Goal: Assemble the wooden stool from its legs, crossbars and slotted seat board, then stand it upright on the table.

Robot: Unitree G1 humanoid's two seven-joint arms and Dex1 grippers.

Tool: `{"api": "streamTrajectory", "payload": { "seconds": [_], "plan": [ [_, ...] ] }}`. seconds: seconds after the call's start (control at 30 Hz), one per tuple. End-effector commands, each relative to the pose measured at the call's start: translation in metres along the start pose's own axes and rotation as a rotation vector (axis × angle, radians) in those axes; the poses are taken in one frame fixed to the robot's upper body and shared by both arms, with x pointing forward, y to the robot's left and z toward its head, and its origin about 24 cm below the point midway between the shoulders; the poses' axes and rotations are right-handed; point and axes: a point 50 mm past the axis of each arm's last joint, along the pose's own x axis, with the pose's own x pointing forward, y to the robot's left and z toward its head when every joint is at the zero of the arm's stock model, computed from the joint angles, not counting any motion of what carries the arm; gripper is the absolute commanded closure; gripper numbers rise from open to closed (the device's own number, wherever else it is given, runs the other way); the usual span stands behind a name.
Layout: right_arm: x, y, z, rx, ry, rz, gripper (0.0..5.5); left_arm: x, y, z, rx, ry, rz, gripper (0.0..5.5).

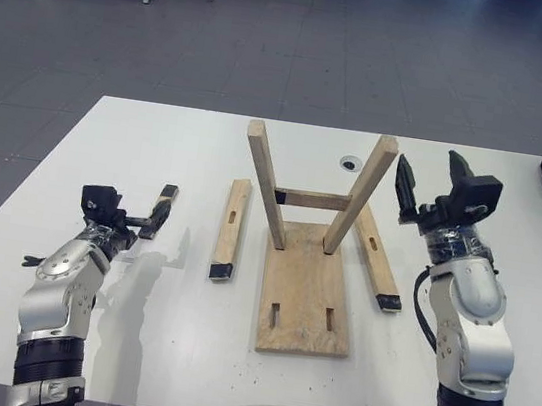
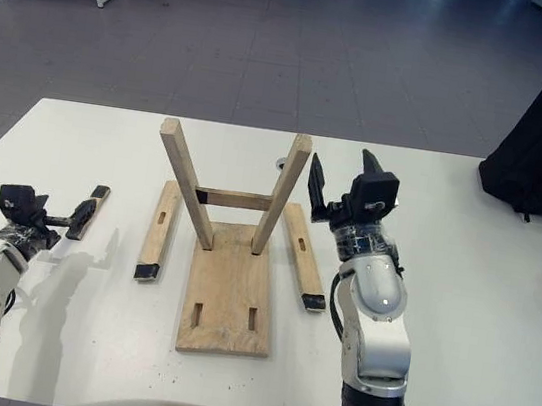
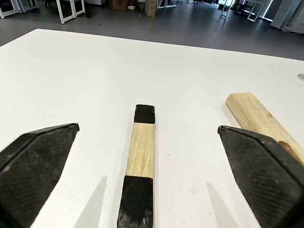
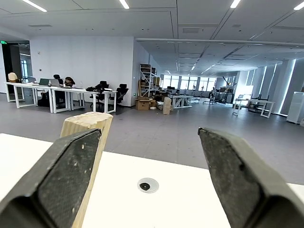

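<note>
Here, my left gripper [image 3: 148,127] gapes wide, crossbar [image 3: 141,154] lined up between; right gripper [image 4: 149,130] only part open, upright leg [image 4: 89,122] just beside.

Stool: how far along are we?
Done: two standing legs sit in the seat board's far slots, joined by a crossbar. In hand: nothing gripped. The left end effector is open at the loose crossbar's near end, and the right end effector is open beside one standing leg's top. Left: two loose legs, the empty near slots, and standing it upright.
</note>
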Motion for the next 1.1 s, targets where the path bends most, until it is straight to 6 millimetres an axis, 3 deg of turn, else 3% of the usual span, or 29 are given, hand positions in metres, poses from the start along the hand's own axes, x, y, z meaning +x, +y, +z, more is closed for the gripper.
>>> {"api": "streamTrajectory", "payload": {
  "seconds": [0.03,0.1,0.3,0.57,0.87,1.0,1.1],
  "plan": [
    [-0.012,0.004,-0.013,0.051,0.073,0.005,1.73,0.003,0.006,-0.028,-0.012,0.103,0.025,0.04],
    [-0.017,0.004,-0.02,0.06,0.114,0.017,1.73,0.002,0.008,-0.038,-0.04,0.135,0.032,0.04],
    [-0.026,0.002,-0.036,0.061,0.198,0.044,1.73,-0.001,0.008,-0.057,-0.039,0.203,0.034,0.88],
    [-0.025,0.003,-0.041,0.091,0.226,0.058,1.73,-0.003,0.004,-0.072,0.079,0.3,0.03,2.25],
    [-0.021,0.004,-0.043,0.077,0.232,0.082,1.73,-0.009,0.006,-0.088,0.058,0.373,0.06,3.64],
    [-0.022,0.004,-0.043,0.076,0.233,0.083,1.73,-0.009,0.006,-0.089,0.06,0.383,0.064,4.15],
    [-0.023,0.004,-0.044,0.081,0.24,0.096,1.73,-0.008,0.004,-0.088,0.025,0.359,0.06,4.2]
  ]
}}
